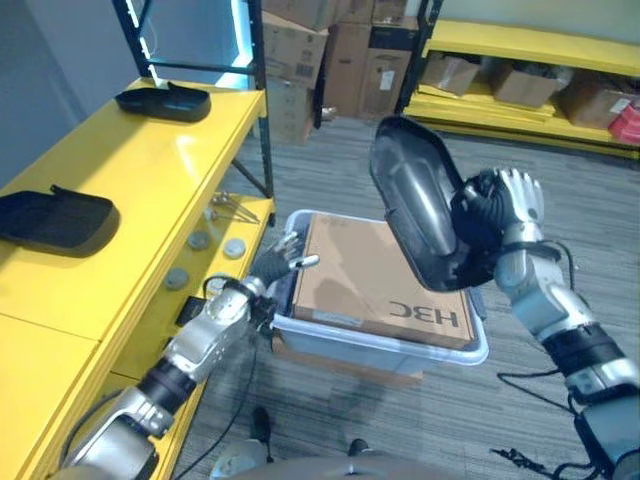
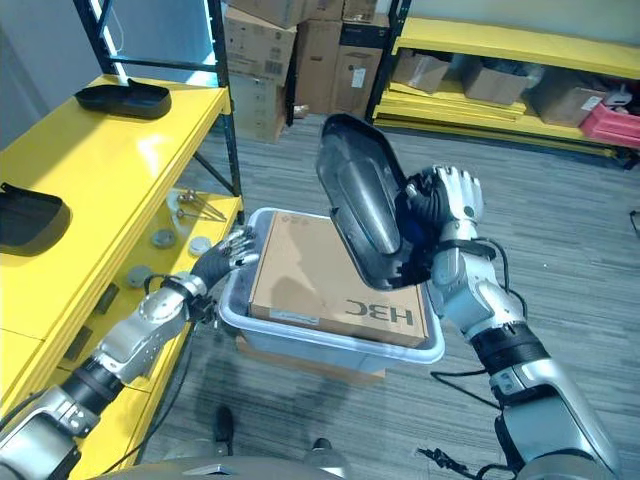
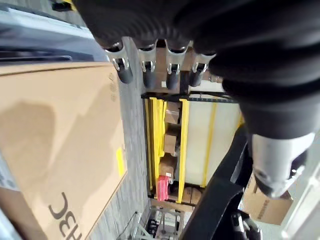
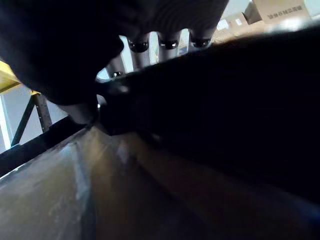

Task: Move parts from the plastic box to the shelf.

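Right hand [image 2: 440, 215] grips black part [image 2: 362, 200], lifted upright above box [image 2: 330, 345], clear for carry to left shelf [image 1: 150, 170]. Left hand [image 1: 283, 258], fingers relaxed, hovers by box's left rim.

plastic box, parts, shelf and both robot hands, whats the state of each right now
plastic box: on the floor, cardboard box lying flat in it
black part: lifted above the box, held upright
right robot hand: shut on the black part
left robot hand: open, at the box's near-shelf rim, holding nothing
yellow shelf: two black parts lying on top
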{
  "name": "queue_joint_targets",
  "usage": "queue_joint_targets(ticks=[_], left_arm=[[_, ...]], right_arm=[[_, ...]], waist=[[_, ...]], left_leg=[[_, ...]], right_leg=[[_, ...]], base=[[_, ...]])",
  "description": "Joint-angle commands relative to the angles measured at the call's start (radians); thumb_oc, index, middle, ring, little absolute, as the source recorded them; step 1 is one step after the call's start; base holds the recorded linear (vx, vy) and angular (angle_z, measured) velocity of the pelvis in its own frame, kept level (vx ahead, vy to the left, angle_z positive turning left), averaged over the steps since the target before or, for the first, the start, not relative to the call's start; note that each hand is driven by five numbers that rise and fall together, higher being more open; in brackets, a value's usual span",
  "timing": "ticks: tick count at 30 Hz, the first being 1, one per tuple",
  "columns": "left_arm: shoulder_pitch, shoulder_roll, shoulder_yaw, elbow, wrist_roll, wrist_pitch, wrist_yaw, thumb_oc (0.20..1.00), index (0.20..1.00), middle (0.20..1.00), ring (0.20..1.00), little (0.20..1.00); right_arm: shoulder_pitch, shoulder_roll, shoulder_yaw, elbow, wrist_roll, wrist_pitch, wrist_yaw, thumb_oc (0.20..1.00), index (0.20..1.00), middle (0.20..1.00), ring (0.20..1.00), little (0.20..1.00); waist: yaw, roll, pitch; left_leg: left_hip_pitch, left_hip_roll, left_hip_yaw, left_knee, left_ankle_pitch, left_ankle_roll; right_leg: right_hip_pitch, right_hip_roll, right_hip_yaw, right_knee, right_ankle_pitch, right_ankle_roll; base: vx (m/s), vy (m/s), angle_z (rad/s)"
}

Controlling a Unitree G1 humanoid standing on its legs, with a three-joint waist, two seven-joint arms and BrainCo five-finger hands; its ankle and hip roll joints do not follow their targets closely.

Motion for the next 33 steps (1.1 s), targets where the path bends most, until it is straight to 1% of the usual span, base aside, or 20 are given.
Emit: queue_joint_targets(ticks=[1, 2, 3, 5, 9, 11, 17, 21, 24, 26, 29, 30, 33], left_arm=[[-0.074, -0.037, -0.030, 0.033, -0.021, -0.019, 0.010, 1.000, 1.000, 1.000, 1.000, 1.000], [-0.082, -0.047, -0.031, 0.036, -0.037, -0.012, 0.010, 1.000, 1.000, 1.000, 1.000, 1.000], [-0.098, -0.066, -0.032, 0.033, -0.071, 0.009, 0.017, 1.000, 1.000, 1.000, 1.000, 1.000], [-0.108, -0.077, -0.029, 0.025, -0.087, 0.032, 0.017, 1.000, 1.000, 1.000, 1.000, 1.000], [-0.124, -0.101, -0.033, 0.026, -0.114, 0.030, 0.025, 1.000, 1.000, 1.000, 1.000, 1.000], [-0.132, -0.114, -0.031, 0.041, -0.169, 0.016, 0.030, 1.000, 1.000, 1.000, 1.000, 1.000], [-0.140, -0.146, -0.028, 0.061, -0.213, 0.013, 0.050, 1.000, 1.000, 1.000, 1.000, 1.000], [-0.142, -0.157, -0.023, 0.076, -0.213, 0.008, 0.050, 1.000, 1.000, 1.000, 1.000, 1.000], [-0.148, -0.160, -0.020, 0.073, -0.220, 0.006, 0.041, 1.000, 1.000, 1.000, 1.000, 1.000], [-0.153, -0.163, -0.013, 0.085, -0.234, -0.030, 0.014, 1.000, 1.000, 1.000, 1.000, 1.000], [-0.163, -0.145, -0.017, 0.082, -0.231, -0.056, 0.019, 1.000, 1.000, 1.000, 1.000, 1.000], [-0.169, -0.140, -0.013, 0.075, -0.241, -0.062, 0.012, 1.000, 1.000, 1.000, 1.000, 1.000], [-0.172, -0.135, -0.011, 0.075, -0.238, -0.069, 0.013, 1.000, 1.000, 1.000, 1.000, 1.000]], right_arm=[[-0.143, -0.052, 0.034, -0.020, -0.036, -0.045, -0.038, 0.200, 0.200, 0.200, 0.200, 0.200], [-0.155, -0.046, 0.044, -0.017, -0.045, -0.054, -0.040, 0.200, 0.200, 0.200, 0.200, 0.200], [-0.179, -0.034, 0.063, -0.017, -0.059, -0.065, -0.034, 0.200, 0.200, 0.200, 0.200, 0.200], [-0.196, -0.021, 0.081, -0.013, -0.059, -0.078, -0.033, 0.200, 0.200, 0.200, 0.200, 0.200], [-0.224, 0.004, 0.104, -0.005, -0.072, -0.101, -0.045, 0.200, 0.200, 0.200, 0.200, 0.200], [-0.243, 0.028, 0.124, -0.010, -0.074, -0.109, -0.053, 0.200, 0.200, 0.200, 0.200, 0.200], [-0.273, 0.083, 0.157, -0.046, -0.097, -0.140, -0.052, 0.200, 0.200, 0.200, 0.200, 0.200], [-0.281, 0.106, 0.172, -0.067, -0.109, -0.173, -0.047, 0.200, 0.200, 0.200, 0.200, 0.200], [-0.290, 0.117, 0.187, -0.096, -0.150, -0.189, -0.037, 0.200, 0.200, 0.200, 0.200, 0.200], [-0.286, 0.115, 0.203, -0.135, -0.156, -0.178, -0.003, 0.200, 0.200, 0.200, 0.200, 0.200], [-0.283, 0.119, 0.212, -0.125, -0.144, -0.196, -0.005, 0.200, 0.200, 0.200, 0.200, 0.200], [-0.278, 0.121, 0.212, -0.136, -0.132, -0.205, -0.003, 0.200, 0.200, 0.200, 0.200, 0.200], [-0.278, 0.123, 0.210, -0.152, -0.134, -0.207, 0.002, 0.200, 0.200, 0.200, 0.200, 0.200]], waist=[[0.037, -0.017, -0.034], [0.036, -0.017, -0.035], [0.035, -0.017, -0.038], [0.037, -0.017, -0.039], [0.038, -0.016, -0.040], [0.039, -0.016, -0.041], [0.039, -0.013, -0.041], [0.039, -0.012, -0.041], [0.041, -0.011, -0.040], [0.038, -0.011, -0.040], [0.037, -0.011, -0.040], [0.036, -0.011, -0.038], [0.037, -0.012, -0.034]], left_leg=[[0.139, 0.056, 0.042, -0.002, -0.211, -0.046], [0.141, 0.056, 0.043, -0.002, -0.213, -0.046], [0.143, 0.056, 0.043, -0.002, -0.215, -0.045], [0.143, 0.056, 0.041, -0.002, -0.215, -0.045], [0.142, 0.055, 0.038, -0.002, -0.215, -0.045], [0.141, 0.054, 0.037, -0.002, -0.217, -0.046], [0.137, 0.054, 0.034, -0.002, -0.217, -0.048], [0.138, 0.053, 0.033, -0.002, -0.218, -0.047], [0.137, 0.051, 0.031, -0.002, -0.220, -0.045], [0.140, 0.051, 0.033, -0.002, -0.222, -0.045], [0.139, 0.051, 0.035, -0.002, -0.223, -0.045], [0.138, 0.051, 0.036, -0.002, -0.223, -0.045], [0.137, 0.050, 0.035, -0.002, -0.222, -0.044]], right_leg=[[-0.002, -0.003, -0.012, 0.002, -0.082, 0.000], [-0.001, -0.003, -0.011, 0.002, -0.083, 0.000], [-0.001, -0.003, -0.010, 0.002, -0.085, 0.001], [-0.001, -0.003, -0.010, 0.002, -0.085, 0.002], [-0.002, -0.002, -0.011, 0.002, -0.085, 0.002], [-0.004, -0.001, -0.011, 0.002, -0.085, 0.003], [-0.008, 0.001, -0.013, 0.002, -0.086, 0.003], [-0.009, 0.000, -0.014, 0.002, -0.086, 0.002], [-0.008, 0.000, -0.015, 0.002, -0.087, 0.002], [-0.008, 0.001, -0.011, 0.002, -0.087, 0.001], [-0.011, 0.001, -0.011, 0.002, -0.085, 0.003], [-0.012, -0.001, -0.013, 0.002, -0.084, 0.005], [-0.013, -0.001, -0.014, 0.002, -0.083, 0.004]], base=[[0.00, 0.013, -0.18], [-0.01, 0.019, -0.14], [-0.01, 0.024, -0.10], [-0.01, 0.018, -0.04], [0.00, 0.000, 0.00], [0.00, 0.000, 0.00], [0.00, 0.000, 0.00], [0.00, 0.000, 0.00], [0.00, 0.000, 0.00], [0.02, 0.039, -0.01], [0.01, 0.011, 0.00], [0.00, 0.000, 0.00], [0.00, 0.000, 0.00]])
